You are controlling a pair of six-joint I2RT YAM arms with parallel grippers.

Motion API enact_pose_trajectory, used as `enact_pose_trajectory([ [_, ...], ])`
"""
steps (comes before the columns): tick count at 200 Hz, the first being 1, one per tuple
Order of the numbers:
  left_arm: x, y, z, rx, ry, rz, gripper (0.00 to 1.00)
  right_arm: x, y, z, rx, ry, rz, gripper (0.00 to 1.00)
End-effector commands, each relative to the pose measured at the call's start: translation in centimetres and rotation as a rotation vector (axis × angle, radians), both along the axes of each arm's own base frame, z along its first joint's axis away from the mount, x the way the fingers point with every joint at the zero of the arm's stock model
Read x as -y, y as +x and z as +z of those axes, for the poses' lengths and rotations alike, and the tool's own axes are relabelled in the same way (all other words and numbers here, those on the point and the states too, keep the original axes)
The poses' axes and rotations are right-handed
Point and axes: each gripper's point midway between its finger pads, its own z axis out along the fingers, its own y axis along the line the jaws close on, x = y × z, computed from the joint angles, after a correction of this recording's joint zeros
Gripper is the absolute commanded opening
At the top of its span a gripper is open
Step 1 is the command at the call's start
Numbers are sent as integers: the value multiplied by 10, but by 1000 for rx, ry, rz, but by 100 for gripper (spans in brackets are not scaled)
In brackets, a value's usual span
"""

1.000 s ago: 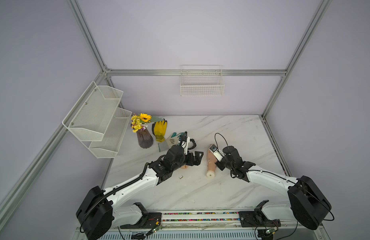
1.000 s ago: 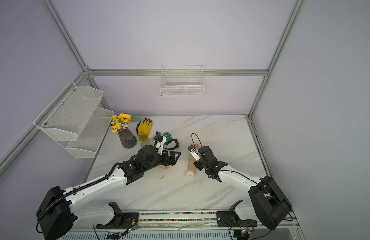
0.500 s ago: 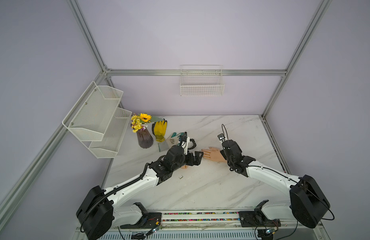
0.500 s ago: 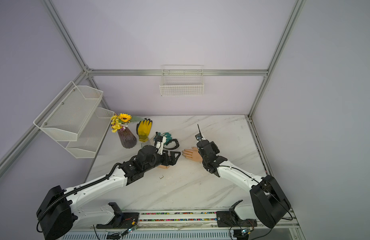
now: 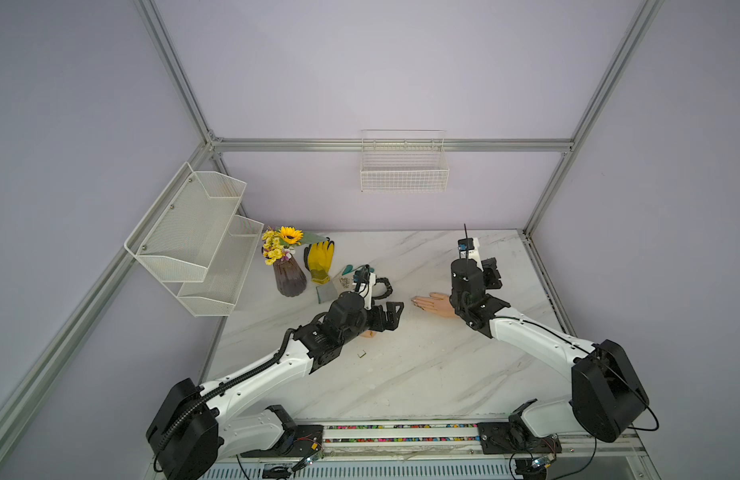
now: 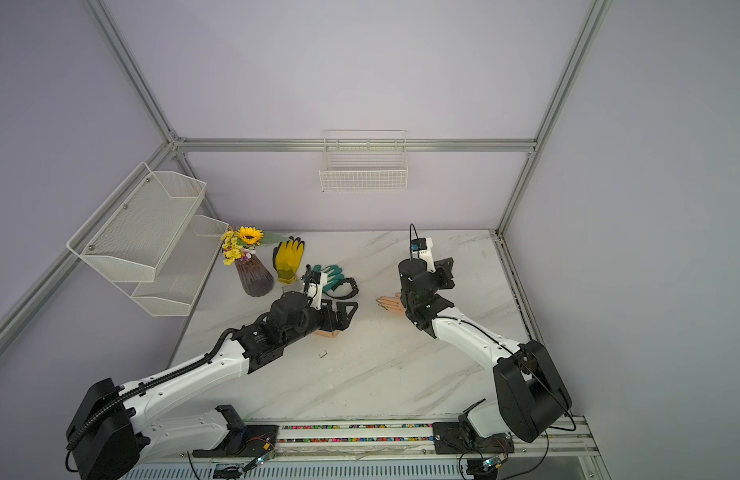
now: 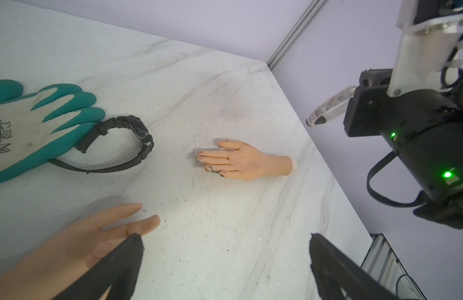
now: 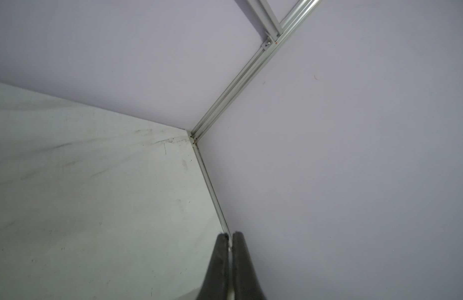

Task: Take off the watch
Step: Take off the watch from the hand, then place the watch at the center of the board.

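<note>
Watch (image 7: 126, 140): strap undone, lying on table (image 7: 225, 104), against teal glove (image 7: 43, 122).
Left hand (image 7: 225, 236): jaws wide apart, empty, over dummy hand (image 7: 69, 241).
Right hand (image 8: 230, 235): jaws pressed together, empty, raised by second dummy hand (image 7: 246, 162), whose wrist is bare.

I note lilac walls (image 5: 401, 62), aluminium framing (image 5: 393, 145), a scuffed marble tabletop (image 5: 422, 374), a wire basket (image 5: 403, 176) on the back wall, a mesh shelf (image 5: 194, 232) at left
</note>
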Motion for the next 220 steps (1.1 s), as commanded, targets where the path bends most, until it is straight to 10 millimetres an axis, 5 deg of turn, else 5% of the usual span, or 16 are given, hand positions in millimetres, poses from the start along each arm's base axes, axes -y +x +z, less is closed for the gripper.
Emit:
enact_pose_trajectory([
  [1, -14, 1, 14, 59, 15, 43, 100, -2, 6, 39, 119, 52, -25, 0],
  [22, -21, -3, 22, 83, 23, 53, 100, -33, 29, 52, 137, 232, 100, 0],
  [67, -43, -16, 47, 171, 19, 75, 100, -149, 79, 40, -23, 834, 527, 0],
  [89, -55, -25, 58, 213, 33, 78, 100, -185, 95, 28, -92, 1051, 645, 0],
  [127, -76, -40, 68, 266, 49, 97, 100, -217, 126, -19, -217, 1296, 656, 0],
  [168, -95, -49, 68, 285, 54, 142, 100, -264, 138, -72, -370, 1511, 728, 0],
  [220, -98, -52, 65, 278, 44, 149, 100, -258, 150, -96, -312, 1964, 687, 0],
])
